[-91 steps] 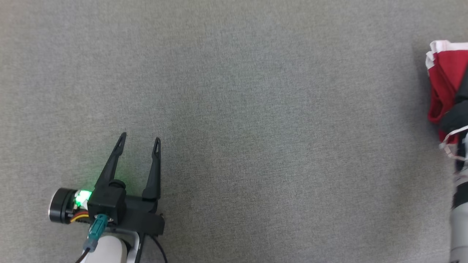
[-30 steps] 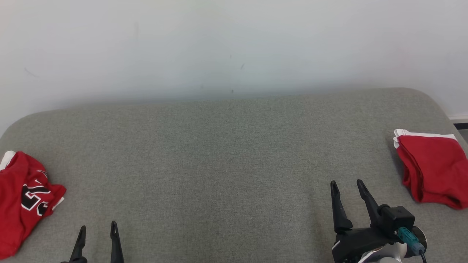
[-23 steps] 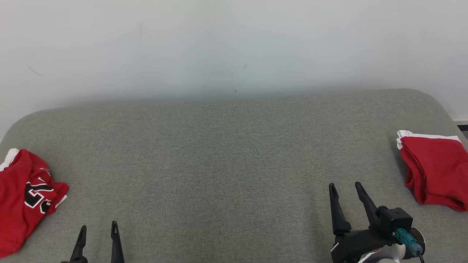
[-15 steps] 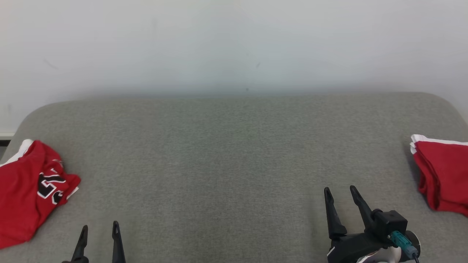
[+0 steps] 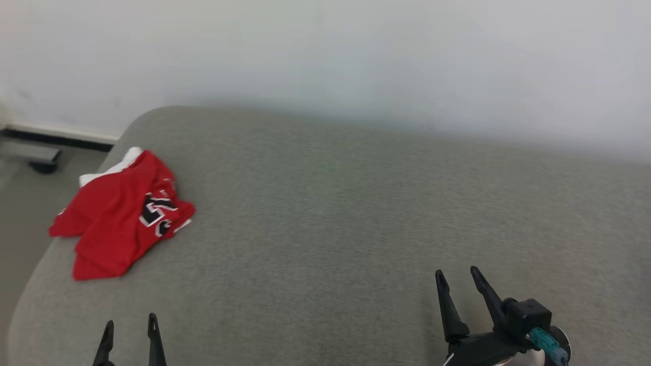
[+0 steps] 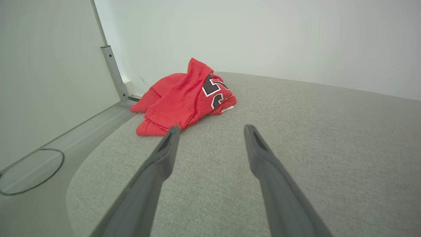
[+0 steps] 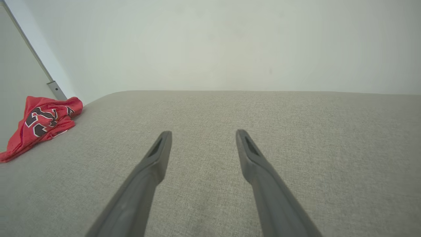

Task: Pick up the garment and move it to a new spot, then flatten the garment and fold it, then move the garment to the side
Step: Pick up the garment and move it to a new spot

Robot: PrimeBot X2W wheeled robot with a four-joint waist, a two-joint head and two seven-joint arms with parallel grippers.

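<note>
A crumpled red garment [image 5: 119, 216] with black and white lettering lies near the left end of the grey padded surface [image 5: 356, 218]. In the left wrist view the garment [image 6: 184, 97] sits just ahead and slightly left of my fingers. My left gripper [image 5: 128, 325] is open and empty, low at the front, below the garment. Far off to the right, my right gripper [image 5: 456, 277] is open and empty over bare fabric. In the right wrist view the garment [image 7: 41, 121] shows at the far left, and the right gripper [image 7: 202, 133] points across the surface.
A white wall [image 5: 356, 56] runs behind the surface. The rounded left edge [image 5: 30, 284] drops to the floor [image 5: 25, 203], where a dark baseboard [image 5: 56, 140] and a cable loop [image 6: 31, 172] lie. A metal post [image 6: 113, 72] stands in the corner.
The camera has turned left: the crumpled garment now sits further into view, and the folded red garment at the right has left the picture. Both grippers stay open and empty.
</note>
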